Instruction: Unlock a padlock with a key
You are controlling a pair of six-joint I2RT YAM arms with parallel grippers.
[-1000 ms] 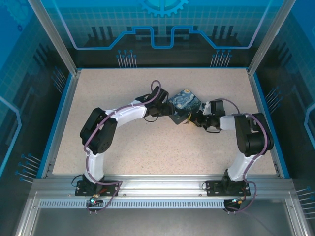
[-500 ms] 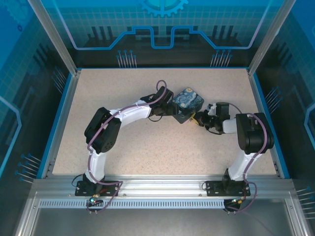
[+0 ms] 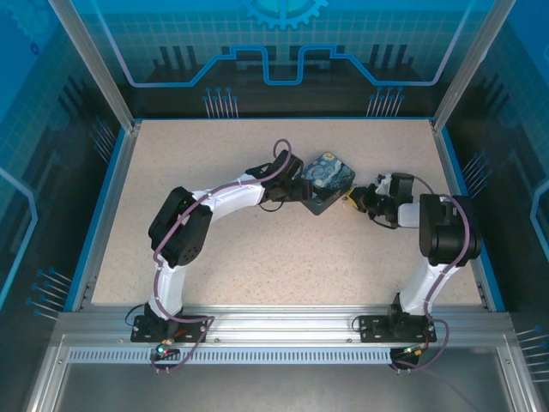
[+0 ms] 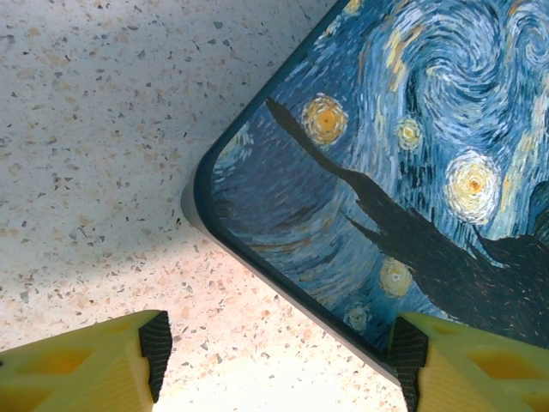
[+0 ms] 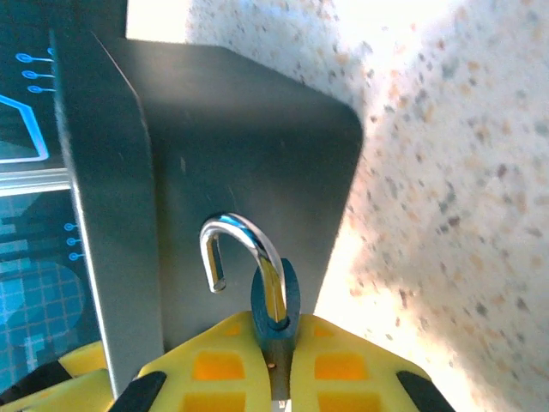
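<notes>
The padlock (image 5: 274, 305) is pinched edge-on between the closed yellow fingers (image 5: 343, 356) of the right hand (image 5: 279, 330). Its silver shackle (image 5: 244, 233) arches up from the fingertips with one end hanging free of the body. Just beyond that hand stands the grey side of the box (image 5: 240, 146), and the speckled counter (image 5: 446, 172) lies to its right. Across the box, the left hand (image 4: 281, 356) is spread wide. A corner of the painted lid sits between its fingers, the right finger (image 4: 446, 365) at the box's edge and the left one (image 4: 111, 365) over bare counter.
</notes>
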